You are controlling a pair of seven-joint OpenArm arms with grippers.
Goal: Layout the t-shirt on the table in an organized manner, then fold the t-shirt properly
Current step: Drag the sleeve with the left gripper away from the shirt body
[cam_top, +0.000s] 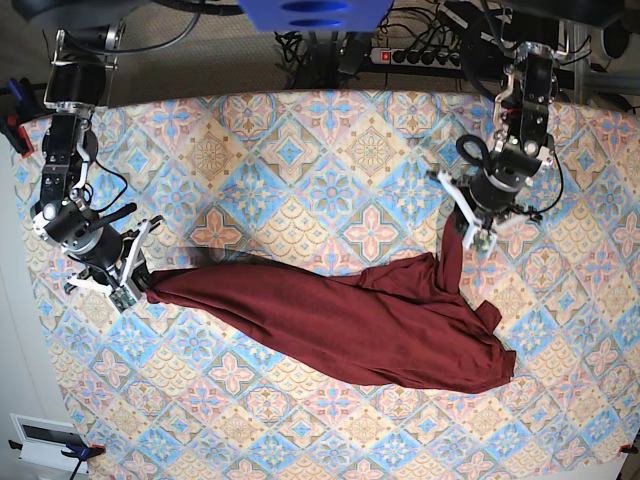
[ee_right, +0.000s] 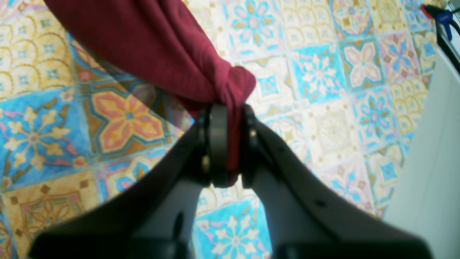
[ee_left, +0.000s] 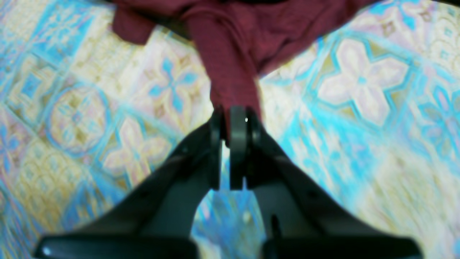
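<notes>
Stretching across the middle of the base view, the t-shirt (cam_top: 350, 320) lies on the table (cam_top: 300, 150) as a long maroon band running from centre left to lower right, bunched and creased rather than flat.

Right gripper (cam_top: 137, 287) — centre left of the base view — is clamped on a gathered end of the fabric; its wrist view shows cloth pinched between the closed jaws, a knot-like wad just above them.

Left gripper (cam_top: 473, 230) — upper right of the base view — jaws narrow, pinching a strip of the shirt that rises from the main heap to its tips. That wrist view is blurred.
</notes>
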